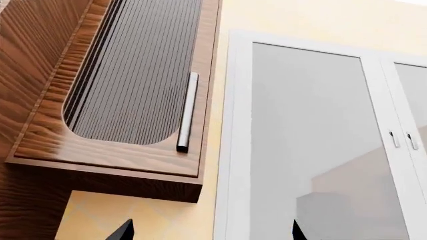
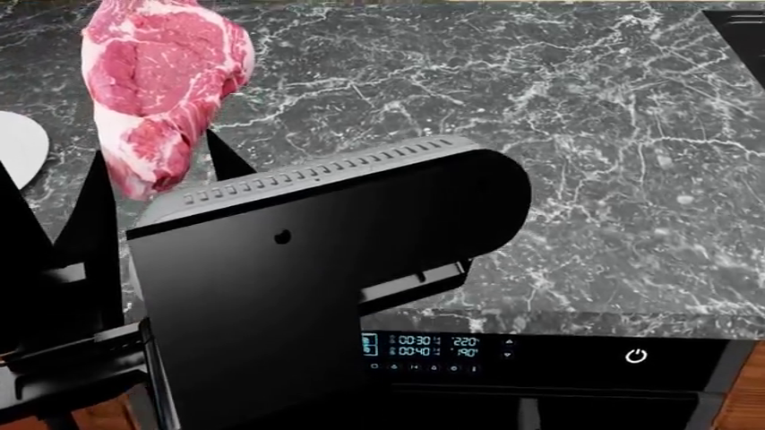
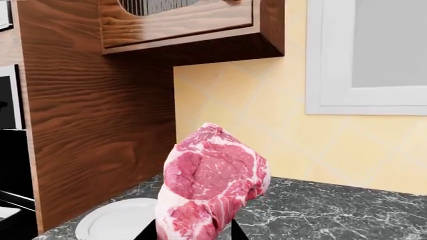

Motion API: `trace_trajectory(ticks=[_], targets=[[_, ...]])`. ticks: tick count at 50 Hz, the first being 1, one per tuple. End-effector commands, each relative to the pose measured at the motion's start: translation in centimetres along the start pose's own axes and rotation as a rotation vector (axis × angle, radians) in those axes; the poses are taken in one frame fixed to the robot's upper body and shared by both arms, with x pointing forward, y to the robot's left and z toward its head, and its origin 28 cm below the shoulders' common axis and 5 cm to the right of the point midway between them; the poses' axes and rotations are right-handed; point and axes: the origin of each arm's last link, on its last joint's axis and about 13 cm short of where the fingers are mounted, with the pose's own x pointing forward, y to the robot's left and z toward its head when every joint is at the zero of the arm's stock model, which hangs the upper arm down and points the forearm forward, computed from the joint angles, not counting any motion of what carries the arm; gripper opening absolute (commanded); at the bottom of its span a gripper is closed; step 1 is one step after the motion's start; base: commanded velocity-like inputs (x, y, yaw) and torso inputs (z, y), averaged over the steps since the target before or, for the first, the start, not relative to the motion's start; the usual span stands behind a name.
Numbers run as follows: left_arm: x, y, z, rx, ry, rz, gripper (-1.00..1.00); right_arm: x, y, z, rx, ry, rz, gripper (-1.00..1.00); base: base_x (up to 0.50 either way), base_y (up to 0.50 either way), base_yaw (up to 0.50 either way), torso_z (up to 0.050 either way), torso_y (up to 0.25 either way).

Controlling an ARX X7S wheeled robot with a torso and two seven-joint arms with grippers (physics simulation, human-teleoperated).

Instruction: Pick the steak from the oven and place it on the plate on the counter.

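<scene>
One steak (image 3: 212,187) gripped upright in the right claw (image 3: 190,232), held above the counter (image 2: 502,134) beside the plate (image 3: 120,219); thin pinch at its lower edge risks slip short of plate; left claw state indeterminate.

Steak (image 2: 161,90) above counter (image 2: 502,116), plate (image 2: 18,143) at its left, appliance (image 2: 538,358) below

Yellow wall (image 3: 267,125), white-framed window (image 1: 313,140), wooden wall cabinet (image 1: 120,90) with ribbed panel.
</scene>
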Motion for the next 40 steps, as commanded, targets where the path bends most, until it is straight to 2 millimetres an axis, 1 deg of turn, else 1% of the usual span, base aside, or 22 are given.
trace_trajectory(ticks=[1,14,20,23,25,26,36,40], targets=[[-0.07,-0.12,-0.08,-0.003,0.001,-0.003,1.00,0.13,-0.09,0.18,-0.005,-0.014,-0.003,-1.00,0.50,0.00,0.00,0.000,0.000],[-0.08,-0.19,-0.09,-0.005,0.002,-0.004,1.00,0.09,-0.05,-0.01,-0.014,-0.003,0.004,-1.00,0.50,0.00,0.00,0.000,0.002],[-0.11,-0.19,-0.13,-0.004,0.003,-0.004,1.00,0.01,-0.01,0.15,-0.024,-0.025,0.004,-1.00,0.50,0.00,0.00,0.000,0.002],[-0.12,-0.19,-0.15,-0.001,0.003,-0.005,1.00,-0.03,-0.02,0.14,-0.014,-0.033,0.005,-1.00,0.00,0.00,0.00,0.000,0.005],[-0.15,-0.19,-0.17,-0.002,0.005,-0.005,1.00,0.00,-0.06,0.24,0.034,-0.030,0.007,-1.00,0.00,0.00,0.00,0.000,0.000],[-0.16,-0.21,-0.17,-0.002,0.005,-0.007,1.00,0.02,-0.07,0.21,0.015,-0.039,0.006,-1.00,0.00,0.00,0.00,0.000,0.000],[-0.15,-0.28,-0.17,-0.001,0.008,-0.011,1.00,0.03,-0.04,0.45,0.028,-0.050,0.006,-1.00,0.00,0.00,0.00,0.000,0.001],[-0.16,-0.30,-0.18,-0.001,0.008,-0.011,1.00,0.09,-0.14,0.47,-0.004,-0.058,-0.017,-1.00,0.00,0.00,0.00,0.000,0.003]])
